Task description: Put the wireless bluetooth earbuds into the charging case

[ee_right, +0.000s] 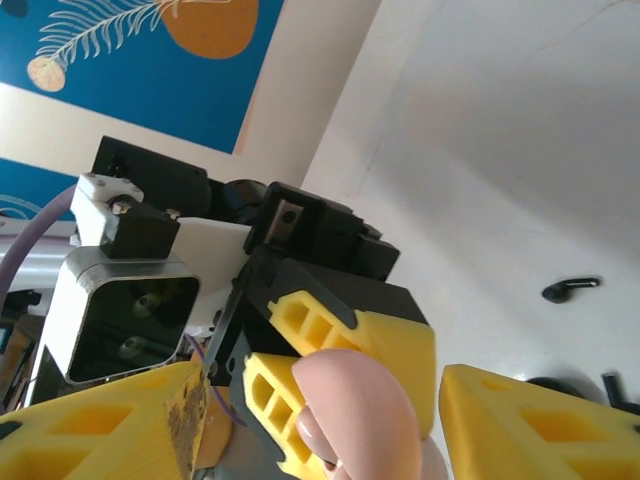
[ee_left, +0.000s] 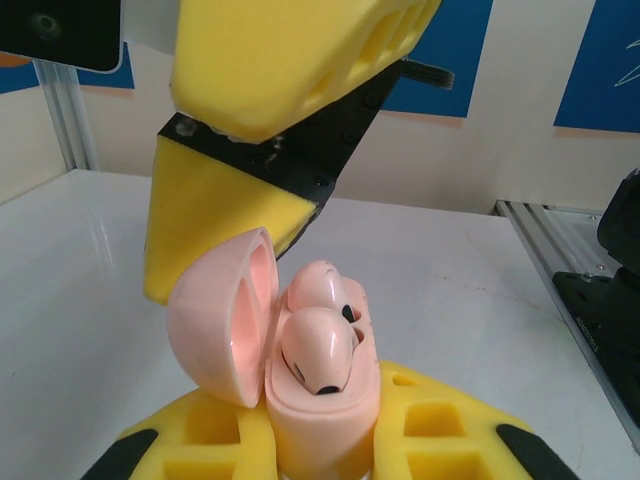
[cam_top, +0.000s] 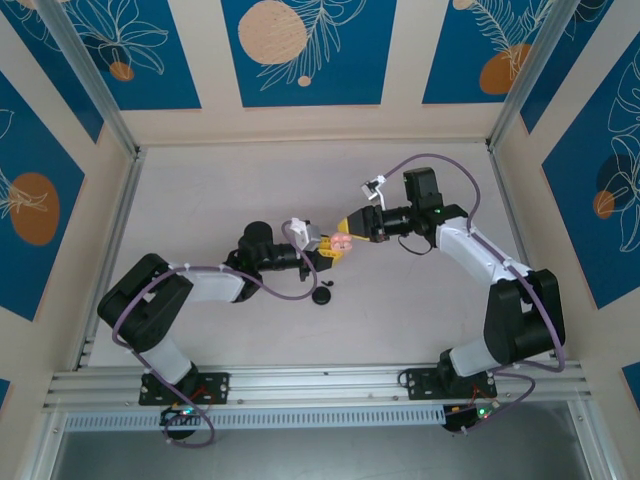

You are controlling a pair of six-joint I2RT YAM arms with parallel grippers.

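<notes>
At near edge: ribbed aluminium rail [cam_top: 320, 382], both arm bases bolted on it. Just beyond, on white tabletop [cam_top: 220, 200], small round black item [cam_top: 322, 297], too small in top view to name. In right wrist view, tiny black comma-shaped bud [ee_right: 570, 290] lying loose on same tabletop, well apart from both grippers.

Mid-table: left gripper [cam_top: 328, 252], yellow foam-block fingers [ee_left: 185, 425] clenched on base of glossy pale pink clamshell charging case [ee_left: 330, 420]. Case upright in left wrist view, hinged lid [ee_left: 215, 330] standing open to one side. Two pale pink buds [ee_left: 318, 350] seated side by side in the wells, rounded heads up, small dark spots showing.

Directly beyond, tip to tip w/ it: right gripper [cam_top: 350, 228], pointing in from opp. side. Jaws released, spread wide. In right wrist view, pink lid sitting in gap betw. its two yellow fingers [ee_right: 480, 400], clearance on both sides. In left wrist view, lower right finger just behind lid; touching or not, can't tell.

Farther back: purple cable [cam_top: 430, 158] looped over right arm. Behind that, cream back wall w/ blue leaf-print panels and orange discs [cam_top: 272, 32].
</notes>
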